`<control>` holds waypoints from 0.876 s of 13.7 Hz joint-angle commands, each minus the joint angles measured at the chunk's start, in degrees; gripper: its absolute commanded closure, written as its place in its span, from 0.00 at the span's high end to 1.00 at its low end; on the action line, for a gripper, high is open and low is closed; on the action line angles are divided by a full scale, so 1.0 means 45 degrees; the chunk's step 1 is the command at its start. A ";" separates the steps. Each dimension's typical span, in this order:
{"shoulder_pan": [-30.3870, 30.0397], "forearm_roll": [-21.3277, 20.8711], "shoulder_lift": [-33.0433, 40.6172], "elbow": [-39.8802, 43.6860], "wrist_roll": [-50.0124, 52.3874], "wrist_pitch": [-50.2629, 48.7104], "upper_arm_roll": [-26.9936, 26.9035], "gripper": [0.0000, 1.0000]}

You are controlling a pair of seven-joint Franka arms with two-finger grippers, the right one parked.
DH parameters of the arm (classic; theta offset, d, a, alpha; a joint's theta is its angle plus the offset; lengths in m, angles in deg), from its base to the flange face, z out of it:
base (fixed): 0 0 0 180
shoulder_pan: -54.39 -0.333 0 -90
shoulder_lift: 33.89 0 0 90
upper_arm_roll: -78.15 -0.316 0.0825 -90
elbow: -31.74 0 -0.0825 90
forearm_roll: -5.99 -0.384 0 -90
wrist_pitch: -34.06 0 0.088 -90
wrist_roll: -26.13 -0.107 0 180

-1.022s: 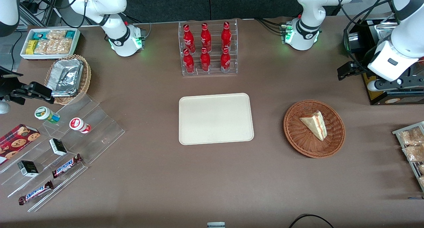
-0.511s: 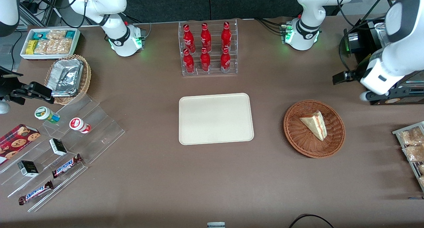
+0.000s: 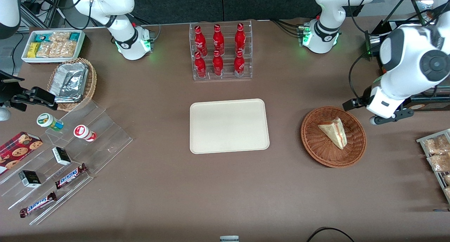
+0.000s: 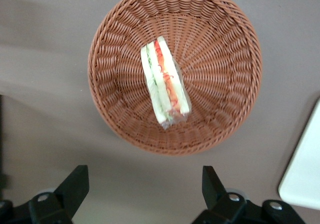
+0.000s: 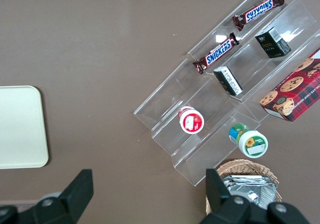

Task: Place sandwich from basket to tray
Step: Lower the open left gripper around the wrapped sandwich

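The sandwich is a pale bread wedge with red filling, lying in the round reddish-brown basket. The cream tray lies flat mid-table, beside the basket toward the parked arm's end, with nothing on it. My gripper hangs above the table just outside the basket's rim, on the side toward the working arm's end and a little farther from the front camera. In the left wrist view the gripper stands open over bare tabletop, short of the basket and the sandwich. A corner of the tray shows there too.
A clear rack of red bottles stands farther from the front camera than the tray. A black box and a wire rack of packets sit at the working arm's end. Clear stepped shelves of snacks lie at the parked arm's end.
The left arm has swung from over the black box toward the basket, coming nearer to the front camera. The sandwich, basket and tray have not moved.
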 commanded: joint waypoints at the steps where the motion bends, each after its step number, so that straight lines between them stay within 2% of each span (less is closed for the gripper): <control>1: -0.0043 -0.0178 -0.0822 -0.0293 0.1838 0.1470 0.0139 1.00; 7: 0.0016 -0.0197 -0.2192 -0.1562 0.3484 0.5320 0.0198 1.00; 12: 0.0035 -0.0197 -0.2799 -0.1543 0.4929 0.5890 0.0198 1.00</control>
